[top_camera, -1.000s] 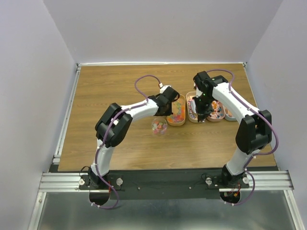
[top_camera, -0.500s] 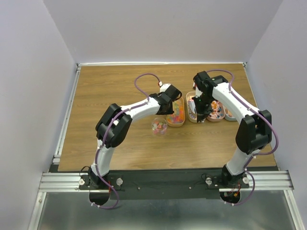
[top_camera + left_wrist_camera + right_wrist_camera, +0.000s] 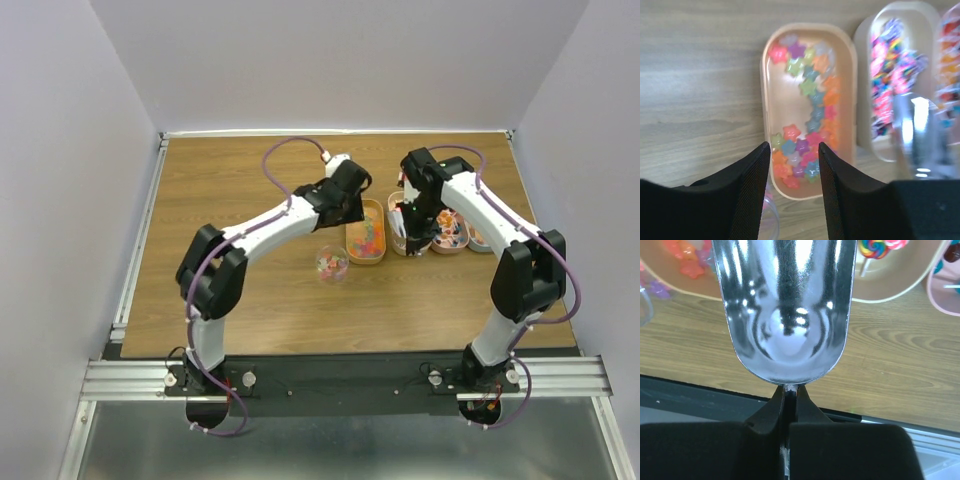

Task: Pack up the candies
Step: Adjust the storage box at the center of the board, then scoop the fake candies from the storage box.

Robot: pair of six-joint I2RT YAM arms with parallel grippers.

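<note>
Scoop (image 3: 785, 310) over trays (image 3: 763, 100), cup (image 3: 331, 265) beside candies (image 3: 790, 132)

The left gripper (image 3: 792, 165) has opened and drawn back — up and away from the clear cup (image 3: 332, 263).

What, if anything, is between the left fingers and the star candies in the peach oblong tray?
Nothing visible. The open left fingers face the multicoloured star-shaped candies in the peach oblong tray directly. The shiny metal scoop sits off to the side, by the neighbouring tray.
</note>
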